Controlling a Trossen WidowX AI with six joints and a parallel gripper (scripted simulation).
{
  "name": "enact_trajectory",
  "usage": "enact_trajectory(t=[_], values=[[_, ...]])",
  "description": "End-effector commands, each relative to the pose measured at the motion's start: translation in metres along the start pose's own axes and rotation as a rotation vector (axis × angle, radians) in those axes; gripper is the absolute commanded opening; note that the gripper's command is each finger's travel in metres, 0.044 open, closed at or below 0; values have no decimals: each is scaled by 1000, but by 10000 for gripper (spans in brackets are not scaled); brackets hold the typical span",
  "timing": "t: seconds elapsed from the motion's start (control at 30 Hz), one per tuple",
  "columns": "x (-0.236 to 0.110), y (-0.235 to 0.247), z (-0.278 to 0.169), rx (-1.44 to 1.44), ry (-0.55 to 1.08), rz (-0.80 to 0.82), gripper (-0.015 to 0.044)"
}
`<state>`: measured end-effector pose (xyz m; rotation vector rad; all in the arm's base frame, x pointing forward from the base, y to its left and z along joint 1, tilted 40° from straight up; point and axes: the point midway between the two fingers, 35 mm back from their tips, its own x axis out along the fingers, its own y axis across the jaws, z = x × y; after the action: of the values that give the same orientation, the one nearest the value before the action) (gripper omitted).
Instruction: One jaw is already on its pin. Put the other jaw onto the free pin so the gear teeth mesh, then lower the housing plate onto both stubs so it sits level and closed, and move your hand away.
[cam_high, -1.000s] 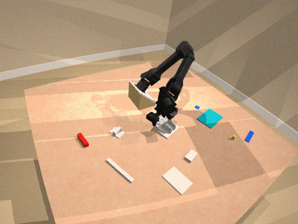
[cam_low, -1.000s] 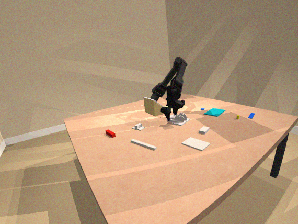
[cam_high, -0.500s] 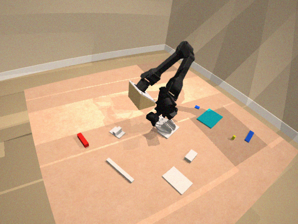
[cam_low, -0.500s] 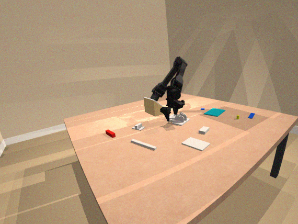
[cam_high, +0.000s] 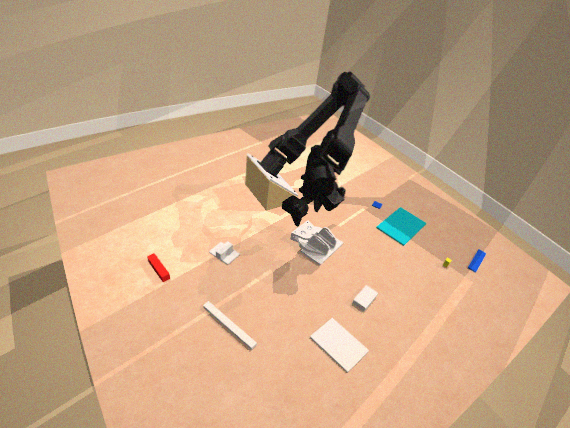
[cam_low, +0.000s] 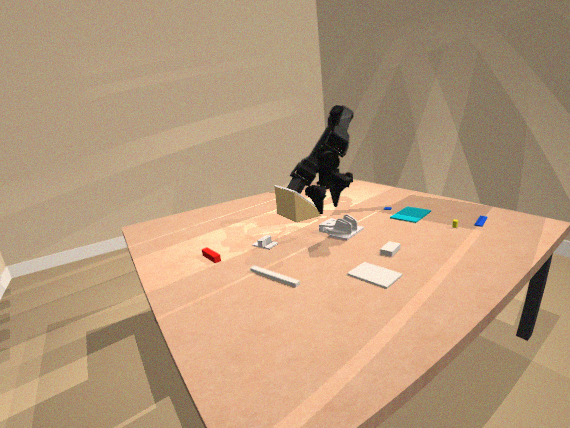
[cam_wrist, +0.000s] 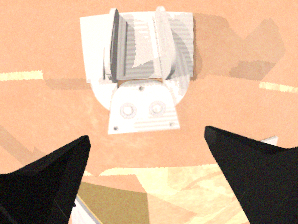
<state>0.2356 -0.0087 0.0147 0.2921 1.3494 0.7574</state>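
Note:
The housing plate (cam_high: 305, 232) (cam_wrist: 143, 123) is pale grey and lies over the rear of the two jaws. Two round stubs (cam_wrist: 128, 110) (cam_wrist: 157, 108) show through its holes; it looks level in the wrist view. The left jaw (cam_wrist: 114, 47) and right jaw (cam_wrist: 167, 47) stand side by side on the white base (cam_wrist: 95, 35) (cam_high: 320, 259) (cam_low: 340, 237). Their pins and gear teeth are hidden under the plate, so the mesh cannot be seen. My gripper (cam_high: 308, 216) (cam_low: 328, 209) (cam_wrist: 148, 136) is wide open and empty, above and behind the plate, apart from it.
A tan wedge block (cam_high: 256, 187) (cam_low: 295, 207) stands by the arm. A small white stepped block (cam_high: 224, 252), red bar (cam_high: 159, 267), white bar (cam_high: 229, 325), white slab (cam_high: 340, 345), white block (cam_high: 365, 298), teal plate (cam_high: 401, 226), yellow piece (cam_high: 447, 263) and blue pieces (cam_high: 477, 261) (cam_high: 377, 205) lie around.

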Motion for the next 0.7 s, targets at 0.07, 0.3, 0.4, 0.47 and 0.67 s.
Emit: enact_trajectory(t=[0.07, 0.3, 0.4, 0.47, 0.67], values=[[-7, 0, 0, -1, -5, -4, 440], [-57, 10, -27, -3, 8, 0, 440], [-62, 12, -30, -3, 9, 2, 440], [-62, 12, -30, -3, 9, 2, 440], [-62, 12, -30, -3, 9, 2, 440]])
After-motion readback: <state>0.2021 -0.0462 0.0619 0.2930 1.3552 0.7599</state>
